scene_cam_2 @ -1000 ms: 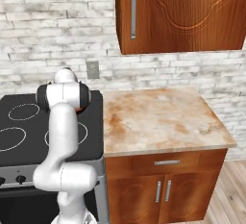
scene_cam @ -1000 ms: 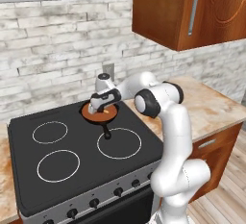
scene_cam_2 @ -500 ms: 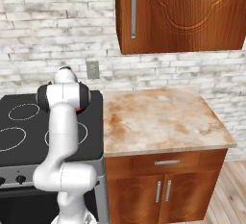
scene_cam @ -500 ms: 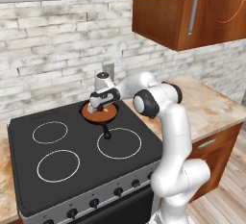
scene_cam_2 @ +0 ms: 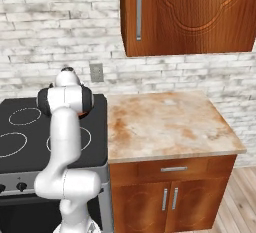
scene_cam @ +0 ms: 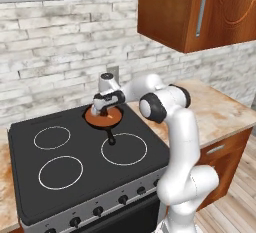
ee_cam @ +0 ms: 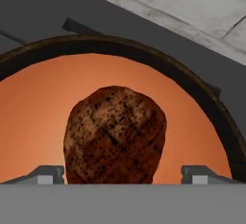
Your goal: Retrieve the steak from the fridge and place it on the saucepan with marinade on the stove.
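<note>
The steak, a dark reddish-brown lump, lies in the orange-brown marinade of the black saucepan. My gripper hangs just over it, open; each fingertip stands clear of the meat's sides. In the left base view the gripper is low above the saucepan on the stove's back right burner, the pan's short handle pointing toward the front. The fridge is out of view.
Three other ring burners and a row of front knobs are on the cooktop. A beige stone counter runs to the right, with a wooden wall cabinet above it. A brick wall stands close behind the pan.
The fingers have spread wider and the steak now rests free in the pan. Arm, pan and cameras have barely moved.
</note>
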### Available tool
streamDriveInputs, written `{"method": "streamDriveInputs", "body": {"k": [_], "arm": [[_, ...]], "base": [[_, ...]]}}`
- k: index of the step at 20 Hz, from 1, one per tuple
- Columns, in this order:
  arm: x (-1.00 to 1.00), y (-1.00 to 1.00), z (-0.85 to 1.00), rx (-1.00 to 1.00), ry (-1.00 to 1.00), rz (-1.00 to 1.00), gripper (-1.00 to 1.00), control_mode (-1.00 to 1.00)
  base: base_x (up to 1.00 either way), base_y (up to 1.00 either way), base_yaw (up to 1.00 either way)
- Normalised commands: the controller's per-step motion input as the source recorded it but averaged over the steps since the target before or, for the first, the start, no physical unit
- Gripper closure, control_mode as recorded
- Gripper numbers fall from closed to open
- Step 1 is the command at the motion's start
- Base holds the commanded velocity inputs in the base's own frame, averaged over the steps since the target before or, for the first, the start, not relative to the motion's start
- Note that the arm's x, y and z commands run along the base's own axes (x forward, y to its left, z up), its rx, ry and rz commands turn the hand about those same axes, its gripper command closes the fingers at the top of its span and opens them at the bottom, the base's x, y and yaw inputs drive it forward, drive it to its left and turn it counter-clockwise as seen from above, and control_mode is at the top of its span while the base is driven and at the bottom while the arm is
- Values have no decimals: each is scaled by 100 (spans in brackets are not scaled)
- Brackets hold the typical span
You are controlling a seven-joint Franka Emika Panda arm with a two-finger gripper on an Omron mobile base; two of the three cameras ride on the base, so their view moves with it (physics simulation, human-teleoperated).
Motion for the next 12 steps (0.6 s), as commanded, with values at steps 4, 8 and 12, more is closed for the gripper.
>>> {"method": "streamDriveInputs", "body": {"k": [4, 8, 12], "arm": [[-1, 0, 57, 0, 0, -7, -100, -100], [-54, -10, 72, 0, 0, -14, -100, -100], [-94, -72, 54, 5, 0, -13, -100, -100]], "base": [[0, 0, 0], [0, 0, 0], [0, 0, 0]]}}
